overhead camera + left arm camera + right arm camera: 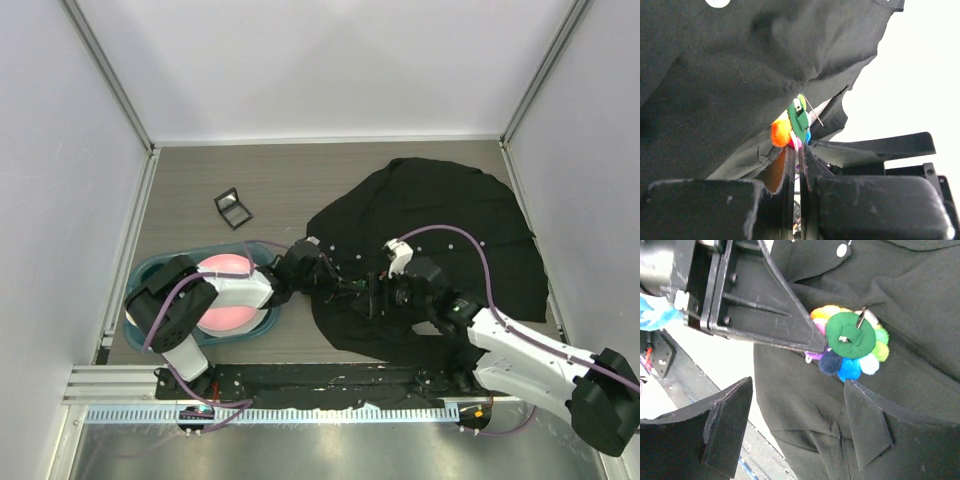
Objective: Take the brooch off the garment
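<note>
The black garment (440, 240) lies crumpled at the right of the table. In the right wrist view the brooch (852, 342) shows its green felt back and metal pin, ringed by coloured pompoms, against the black cloth (910, 300). My left gripper (799, 150) is shut on the brooch's (796, 126) edge. Its fingers (790, 325) reach in from the upper left in the right wrist view. My right gripper (797, 407) is open just below the brooch, one finger on the cloth. In the top view both grippers, left (335, 283) and right (378, 295), meet over the shirt's near-left part.
A teal basin (150, 275) holding a pink bowl (228, 300) sits under the left arm. A small black frame (233, 208) lies on the table behind it. White walls close in the sides and back. A white button (842, 249) shows on the shirt.
</note>
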Controlling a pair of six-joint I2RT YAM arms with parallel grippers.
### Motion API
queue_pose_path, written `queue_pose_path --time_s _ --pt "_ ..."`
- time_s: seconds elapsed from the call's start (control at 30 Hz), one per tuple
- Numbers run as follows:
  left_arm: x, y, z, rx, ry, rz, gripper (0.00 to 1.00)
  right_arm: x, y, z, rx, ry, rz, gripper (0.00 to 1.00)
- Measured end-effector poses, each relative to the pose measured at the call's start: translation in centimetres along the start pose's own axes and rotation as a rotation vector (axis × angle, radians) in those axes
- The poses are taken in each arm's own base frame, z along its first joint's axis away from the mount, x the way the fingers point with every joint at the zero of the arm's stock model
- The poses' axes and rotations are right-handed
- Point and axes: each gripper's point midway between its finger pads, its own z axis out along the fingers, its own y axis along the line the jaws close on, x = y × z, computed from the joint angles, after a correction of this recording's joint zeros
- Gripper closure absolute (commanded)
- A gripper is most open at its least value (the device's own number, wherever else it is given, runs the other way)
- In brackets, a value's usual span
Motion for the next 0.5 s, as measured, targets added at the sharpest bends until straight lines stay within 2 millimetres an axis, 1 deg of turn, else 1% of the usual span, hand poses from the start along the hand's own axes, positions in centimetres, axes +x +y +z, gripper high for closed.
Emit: queue_pose_path --time_s 0.1,0.17,0.27,0.37,0.5 --pt "-0.8 -0.5 -0.1 -0.023 0.004 0.011 1.00 0.2 -0.2 0.5 0.030 0.003 -0.059 0.30" --pt "-1.1 -0.7 -0.2 -0.037 0.010 0.021 1.00 0.4 -1.0 0.9 0.070 0.013 -0.079 0.33" --pt "-1.4 -1.1 -0.4 -0.047 0.022 0.035 1.00 0.6 -2.5 1.6 0.144 0.026 -0.116 0.36" --pt "-1.3 -0.8 -0.5 -0.060 0.037 0.041 1.00 0.1 -3.2 1.9 0.194 0.019 -0.161 0.34" --pt "-1.0 -0.5 -0.6 -0.072 0.054 0.037 1.00 -0.8 -3.3 2.3 0.230 0.004 -0.217 0.31"
